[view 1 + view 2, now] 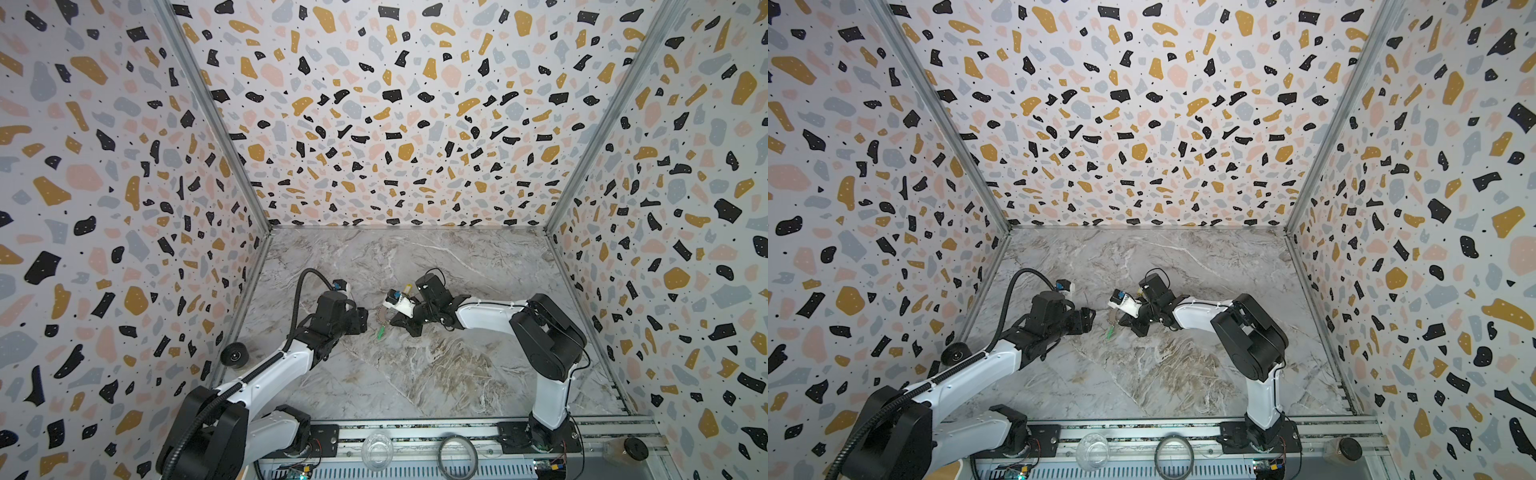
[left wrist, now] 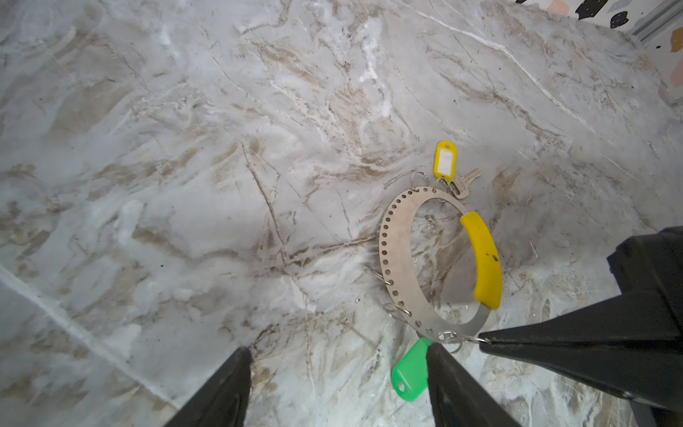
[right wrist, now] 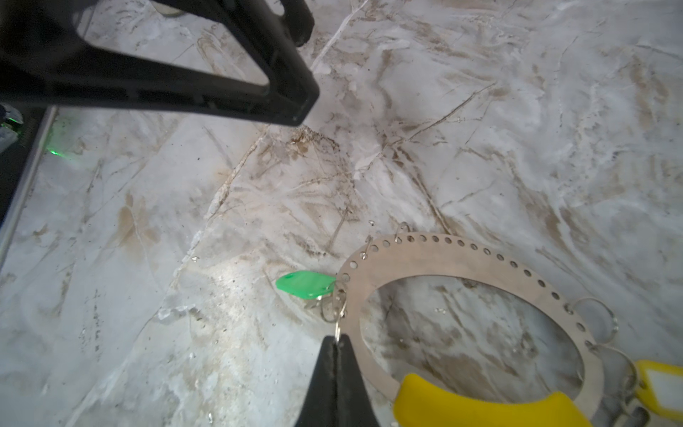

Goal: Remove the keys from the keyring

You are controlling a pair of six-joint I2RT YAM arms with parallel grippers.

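Marble-look table, set in a speckled booth. Near its middle lies the keyring, a flat silvery band pierced with a row of holes, with a yellow sleeve over one side. It sits between my two pincers.

My right pincer is closed tight. Its tips pinch a small ring of wire that hangs from a hole at one end of the band. A green tag hangs from the same cluster of wire and lies on the table just beside the band. The key on this tag is mostly hidden under it. Whether that end of the band is lifted off the table I cannot tell.

My left pincer stands wide open and holds nothing. It is just beside the green tag, and one finger crosses in front of the tag's edge in the left wrist view.

At the opposite end of the band, a yellow tag and a silvery key lie on the table, hooked to the band by wire.
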